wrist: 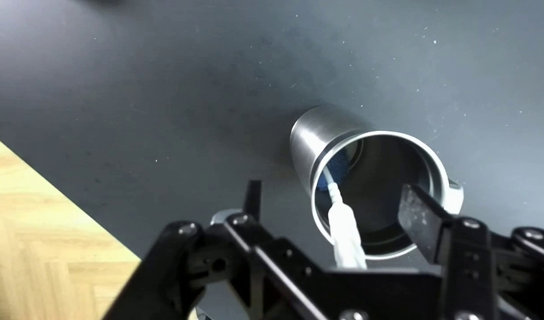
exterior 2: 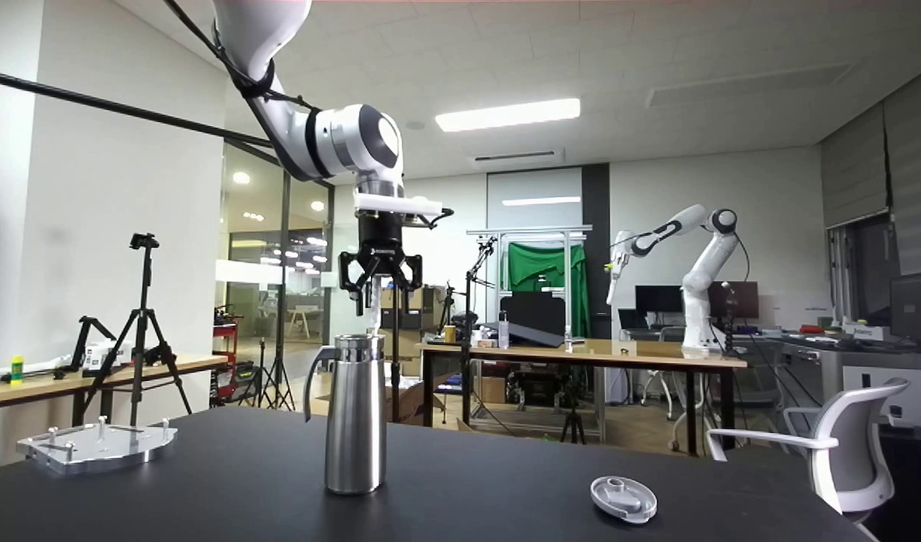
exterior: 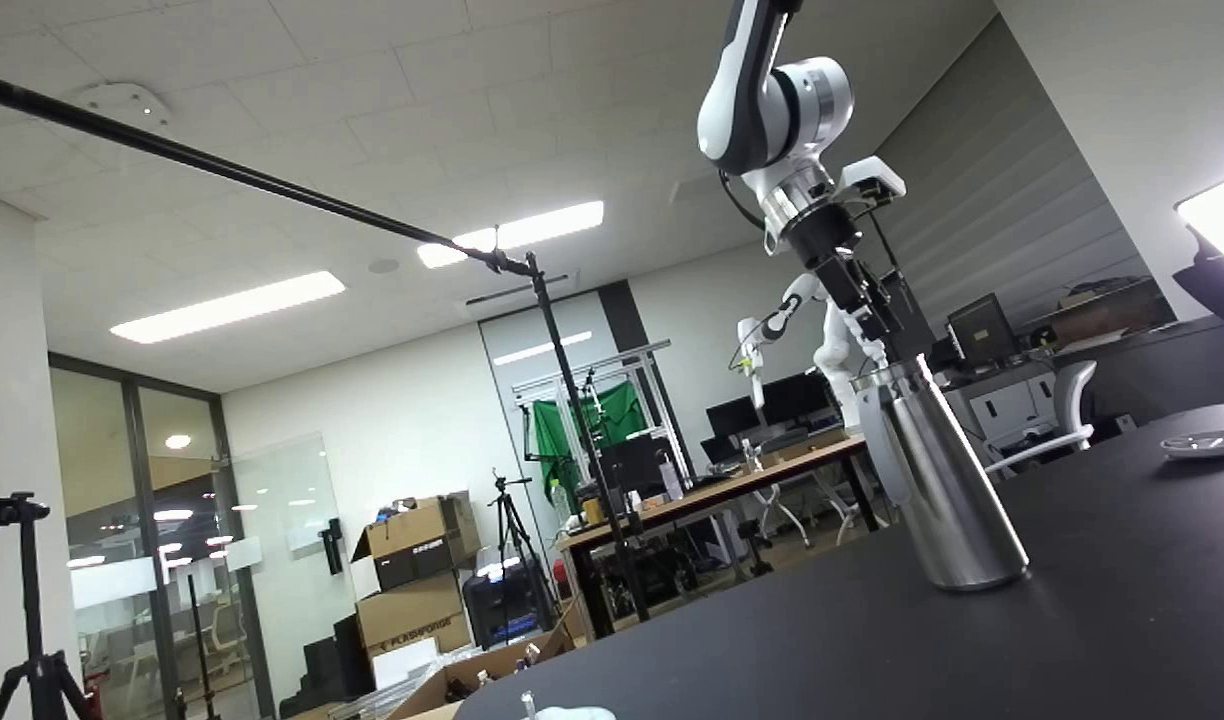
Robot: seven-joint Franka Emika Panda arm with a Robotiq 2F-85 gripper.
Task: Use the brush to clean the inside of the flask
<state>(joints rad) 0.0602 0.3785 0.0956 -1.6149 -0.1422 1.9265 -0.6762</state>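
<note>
The steel flask [exterior 2: 355, 429] stands upright on the black table, with its grey handle to one side. It also shows in an exterior view [exterior: 947, 490] and, with its mouth open, in the wrist view [wrist: 308, 138]. The brush [wrist: 345, 233] stands in the flask, leaning on the rim. Its blue head is inside and its white handle sticks up out of the mouth, as an exterior view [exterior 2: 375, 305] also shows. My gripper [wrist: 332, 200] is above the flask [exterior 2: 383, 301] with its fingers spread on either side of the handle. In the wrist view both fingers are apart from the handle.
A grey lid [exterior 2: 624, 499] lies on the black table [exterior 2: 490, 482] away from the flask, and a clear plate with posts [exterior 2: 99, 448] lies at the other side. The table's edge shows beside a wooden floor [wrist: 45, 240]. A white chair [exterior 2: 844, 444] stands beyond the table.
</note>
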